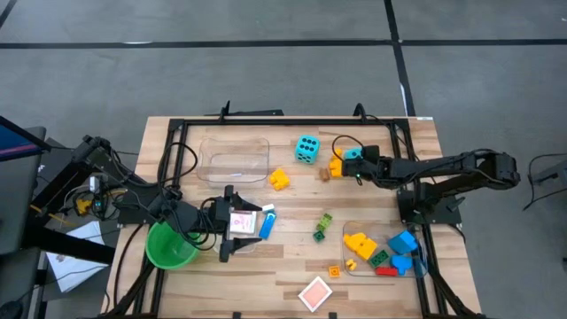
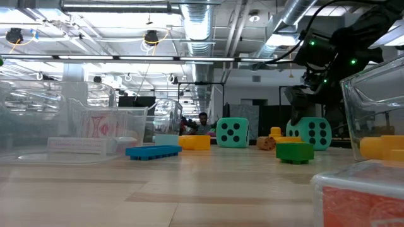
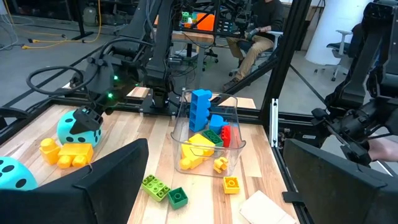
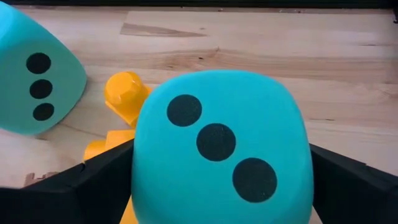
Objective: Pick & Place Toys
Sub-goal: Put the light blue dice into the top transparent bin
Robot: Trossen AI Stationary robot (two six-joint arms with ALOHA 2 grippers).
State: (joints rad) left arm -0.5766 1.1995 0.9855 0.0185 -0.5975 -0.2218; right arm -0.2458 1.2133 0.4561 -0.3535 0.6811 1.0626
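I see the right gripper (image 1: 352,159) spread wide around a cyan die (image 4: 221,146) near the table's far edge, beside a yellow brick (image 1: 336,166), while the left gripper (image 1: 232,221), jaws wide and empty, waits over a clear bin (image 1: 246,220).

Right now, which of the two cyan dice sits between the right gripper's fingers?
The cyan die beside the yellow bricks, between the right gripper's open fingers. The other die stands free beside it.
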